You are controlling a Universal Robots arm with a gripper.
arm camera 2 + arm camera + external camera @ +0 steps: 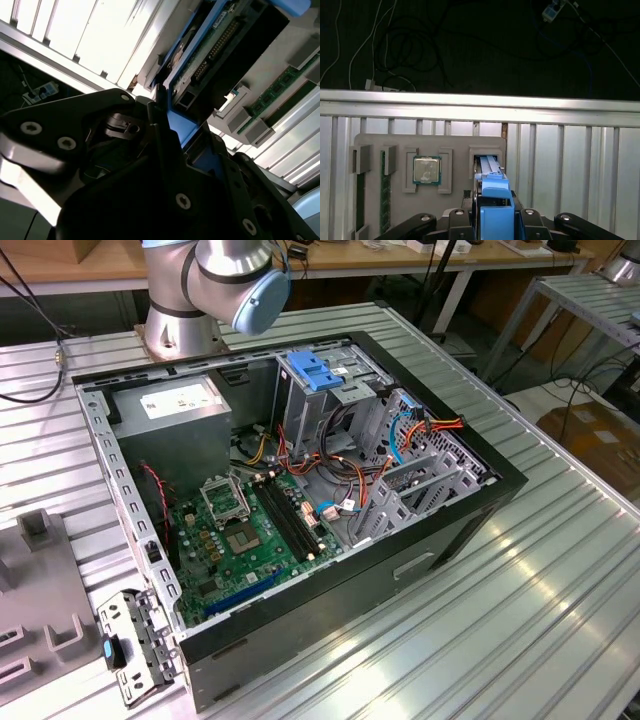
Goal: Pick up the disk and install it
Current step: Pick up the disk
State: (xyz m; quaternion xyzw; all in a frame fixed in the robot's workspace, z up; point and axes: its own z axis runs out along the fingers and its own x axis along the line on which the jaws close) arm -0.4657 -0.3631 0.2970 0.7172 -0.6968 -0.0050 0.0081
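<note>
At the exterior view's lower left a grey moulded fixture tray (40,585) lies on the ribbed aluminium desk (520,590). Right of it, mid-frame, the open black computer case (300,625) shows its light-blue ribbed plastic bracket (315,370) near the top, below the silver arm (230,280).

In the first wrist view the same tray carries a square processor chip (426,170). Beside that chip, the flat silver-metal disk with blue side rails (497,210) stands on edge at its slot. The black fingers (470,222) look closed on its blue rail. It has not left the slot yet. The second wrist view shows the disk's (220,45) green circuit side.

By my reading the pick-up is under way. All of the installing is left.
</note>
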